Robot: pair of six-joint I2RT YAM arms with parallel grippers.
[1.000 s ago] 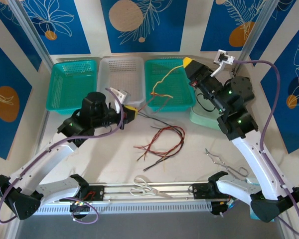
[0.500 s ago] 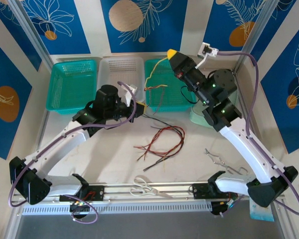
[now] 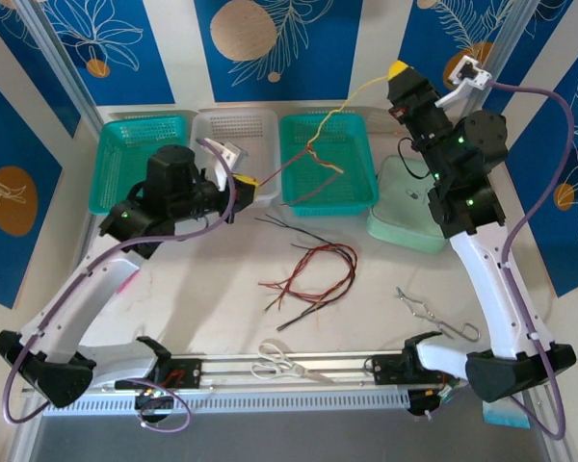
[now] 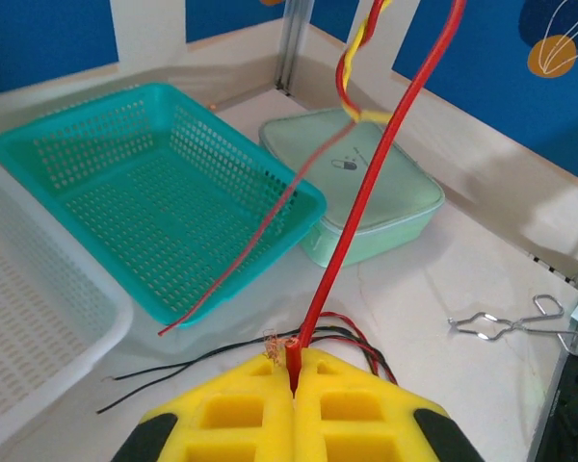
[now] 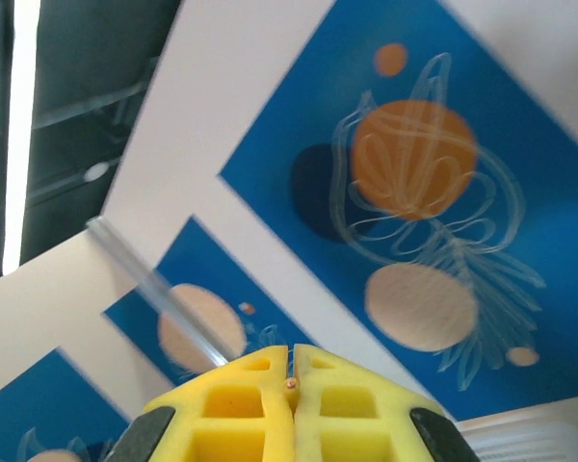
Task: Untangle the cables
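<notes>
Showing both grippers clamped on wires strung through the air between them. The left gripper [image 3: 247, 183], yellow pads pressed together on the end of a thin red wire [image 4: 343, 241], hangs above the near right corner of the white plastic mesh basket [image 3: 233, 130] at the tabletop's far edge. The right gripper [image 3: 398, 69], high above the far right corner, pinches a thin yellow wire [image 3: 347, 102] between closed pads. The two wires meet in a twist [image 3: 315, 154] hanging over the teal plastic mesh basket [image 3: 356, 197] just right of the white one. Other cables, a loose bunch of thin red and black wires [image 3: 313, 274], lie at the tabletop's centre. A pale green lidded box [image 3: 395, 217] stands toward the right edge. Steel scissors [image 3: 284, 361] and wire tongs [image 3: 429, 310] lie by the near edge.
</notes>
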